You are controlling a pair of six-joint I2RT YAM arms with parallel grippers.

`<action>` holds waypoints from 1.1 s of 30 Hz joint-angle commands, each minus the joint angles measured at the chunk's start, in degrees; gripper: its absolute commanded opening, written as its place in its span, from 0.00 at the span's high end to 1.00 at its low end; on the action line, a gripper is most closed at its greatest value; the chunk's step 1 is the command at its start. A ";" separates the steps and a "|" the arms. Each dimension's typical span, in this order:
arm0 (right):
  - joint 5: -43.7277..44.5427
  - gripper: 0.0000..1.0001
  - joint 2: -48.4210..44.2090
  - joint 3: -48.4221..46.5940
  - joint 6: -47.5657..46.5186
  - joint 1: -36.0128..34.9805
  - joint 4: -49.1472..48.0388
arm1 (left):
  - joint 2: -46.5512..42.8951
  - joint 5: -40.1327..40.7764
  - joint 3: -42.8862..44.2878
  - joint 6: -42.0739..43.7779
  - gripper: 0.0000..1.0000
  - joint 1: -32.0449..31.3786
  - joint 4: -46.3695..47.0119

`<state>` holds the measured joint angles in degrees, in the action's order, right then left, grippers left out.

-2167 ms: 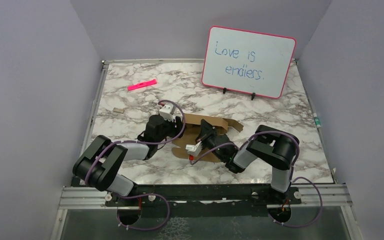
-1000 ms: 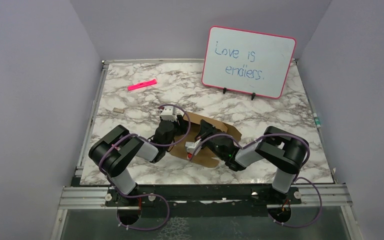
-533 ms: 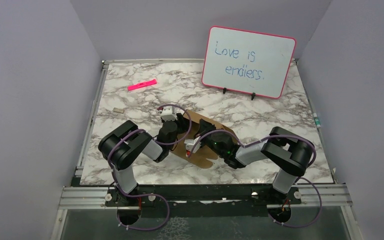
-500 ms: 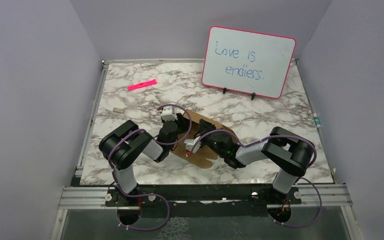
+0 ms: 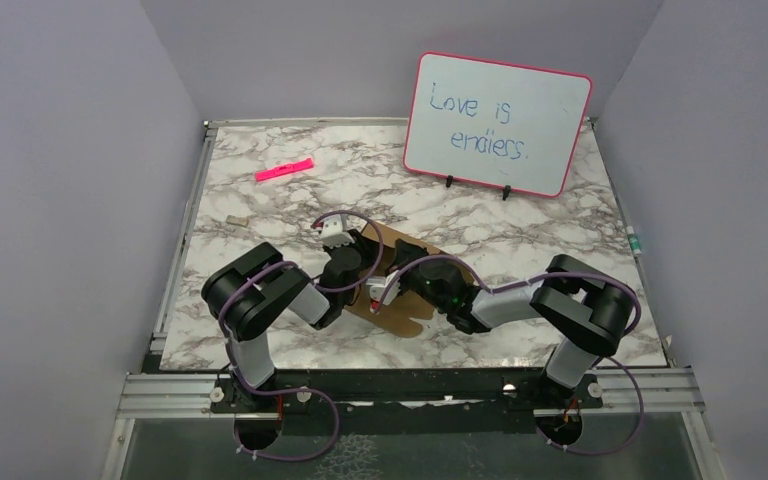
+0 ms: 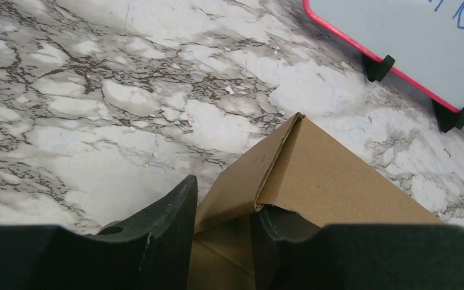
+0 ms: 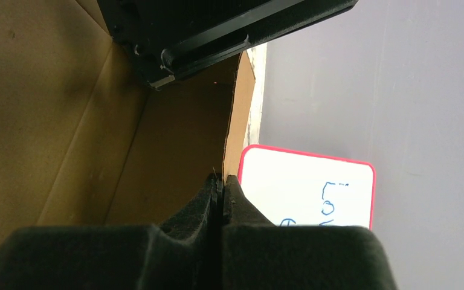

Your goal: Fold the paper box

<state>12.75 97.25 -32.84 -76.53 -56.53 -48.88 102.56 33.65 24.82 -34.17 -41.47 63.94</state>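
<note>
The paper box point(image 5: 412, 305) is plain brown cardboard, partly raised, lying between the two arms at the table's near middle. My left gripper point(image 5: 367, 263) is at its left end. In the left wrist view the left gripper point(image 6: 226, 199) is open, its fingers apart on either side of a slanted side wall of the box point(image 6: 332, 175), one finger tucked under the top panel. My right gripper point(image 5: 400, 284) reaches in from the right. In the right wrist view the right gripper point(image 7: 223, 179) is shut on the thin edge of an upright cardboard wall point(image 7: 157, 133).
A pink-rimmed whiteboard point(image 5: 497, 125) with blue writing stands at the back right and also shows as the whiteboard point(image 6: 411, 36) in the left wrist view. A slim pink marker point(image 5: 284, 169) lies at the back left. A small tan scrap point(image 5: 234, 220) lies near the left edge.
The left gripper has pushed further onto the box's left end and its jaws have narrowed. The right gripper has stayed almost in place, shut on the cardboard, and the box has drawn together and turned.
</note>
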 commanded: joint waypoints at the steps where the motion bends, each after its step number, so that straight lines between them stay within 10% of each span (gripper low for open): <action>1: -4.97 0.96 -0.69 0.74 3.02 -1.06 7.81 | -1.04 12.48 -1.52 -2.82 0.65 1.75 0.41; 22: -1.06 0.73 -1.49 -4.31 16.75 -1.03 12.68 | -5.97 -0.40 -5.13 7.48 0.81 3.99 -2.95; 33: 1.35 0.79 0.84 -6.69 17.49 -1.04 14.94 | -6.55 -1.05 -5.64 10.18 0.78 4.82 -3.43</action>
<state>11.14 96.84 -38.63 -61.95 -57.43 -39.16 96.38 31.24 19.90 -26.26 -37.56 61.34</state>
